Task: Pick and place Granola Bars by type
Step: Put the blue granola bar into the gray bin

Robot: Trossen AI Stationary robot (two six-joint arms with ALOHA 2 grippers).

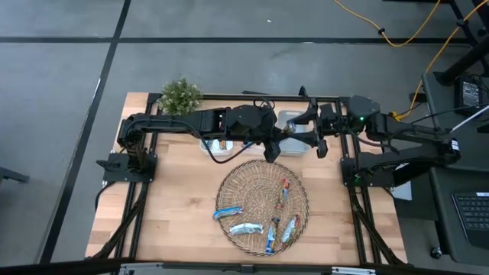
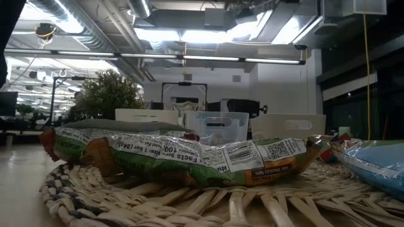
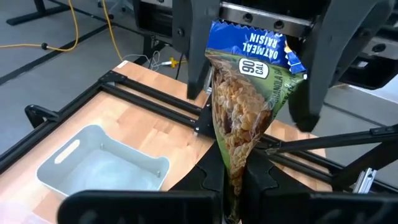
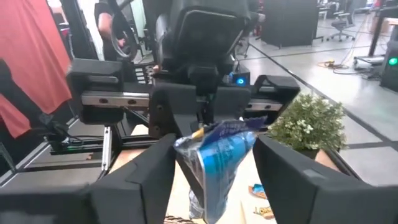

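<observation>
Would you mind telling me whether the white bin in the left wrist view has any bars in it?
No, the white bin shows only its bare inside.

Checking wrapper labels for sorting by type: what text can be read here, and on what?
"OATMEAL RAISIN", "90 CAL": granola bar pinched in the left gripper.
"Facts", "100": wrapper on the wicker tray, low view; remaining print and barcode too small.
Other bars: unreadable.

Held granola bar (image 3: 245, 112): blue top w/ white lettering, green label, clear wrap showing tan oats. Desk (image 1: 176, 198) light wood. Basket (image 1: 252, 183) tan weave. Bin (image 3: 102, 165) pale grey. Plant (image 1: 181, 95) green.
</observation>
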